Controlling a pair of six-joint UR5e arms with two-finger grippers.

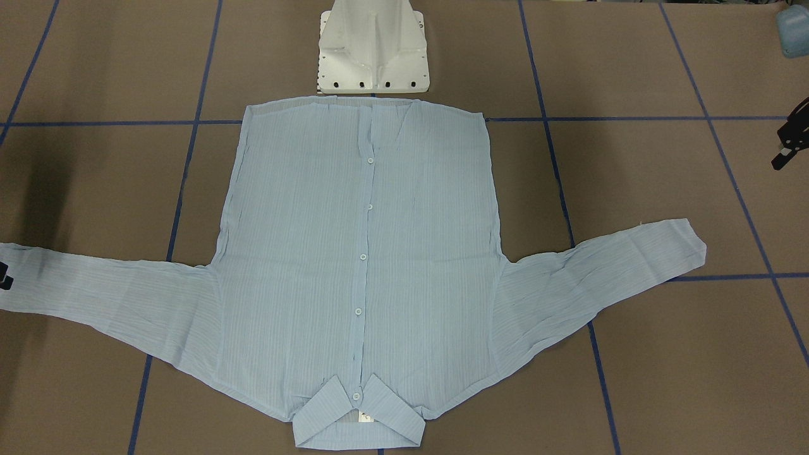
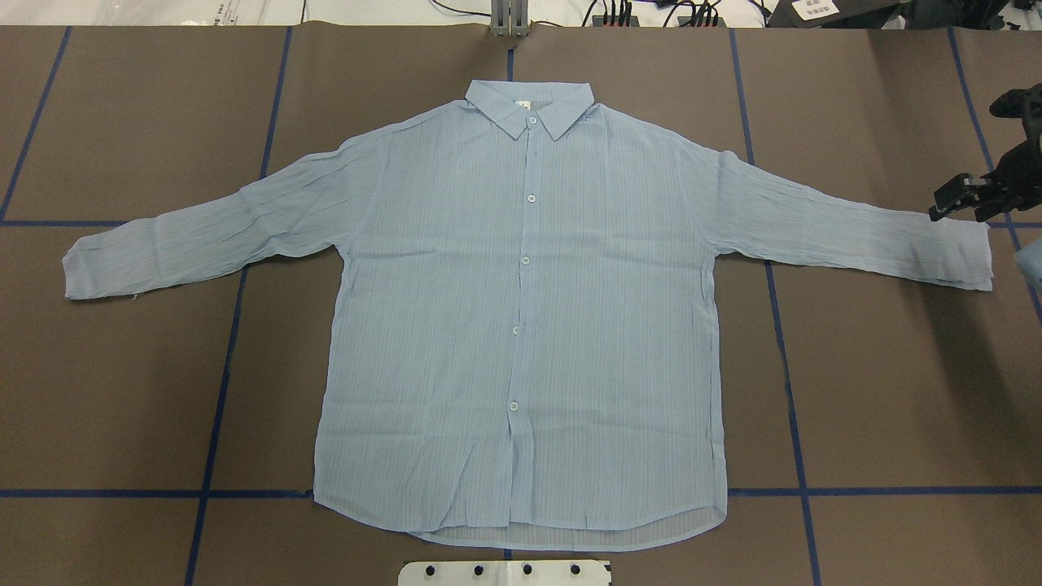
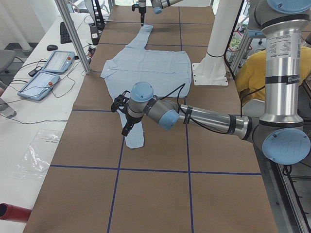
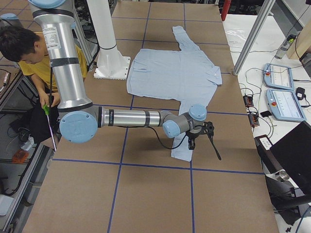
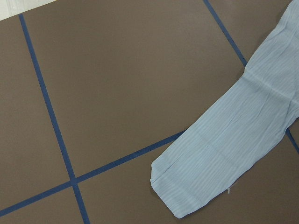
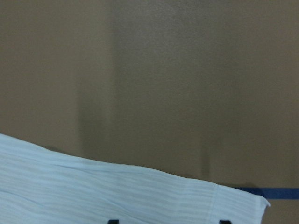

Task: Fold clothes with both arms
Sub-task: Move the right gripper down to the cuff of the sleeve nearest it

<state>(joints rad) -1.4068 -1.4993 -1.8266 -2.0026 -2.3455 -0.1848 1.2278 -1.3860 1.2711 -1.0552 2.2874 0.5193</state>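
The light blue striped shirt point(image 2: 521, 325) lies flat and buttoned on the brown table, collar away from the robot and both sleeves spread out; it also shows in the front view point(image 1: 360, 253). My right gripper point(image 2: 973, 199) hovers low over the right sleeve's cuff point(image 6: 93, 191), open, with two fingertips point(image 6: 112, 221) at the wrist view's bottom edge; it is cut off at the front view's left edge point(image 1: 5, 275). My left gripper point(image 1: 787, 142) is raised near the left cuff point(image 5: 205, 177), not touching it, and its fingers look apart. It is out of the overhead view.
The white pedestal base point(image 1: 373, 50) stands just behind the shirt's hem. Blue tape lines point(image 2: 236, 325) cross the table. Control tablets point(image 3: 48, 73) lie on the side bench. A person in yellow point(image 4: 19, 48) sits behind the robot.
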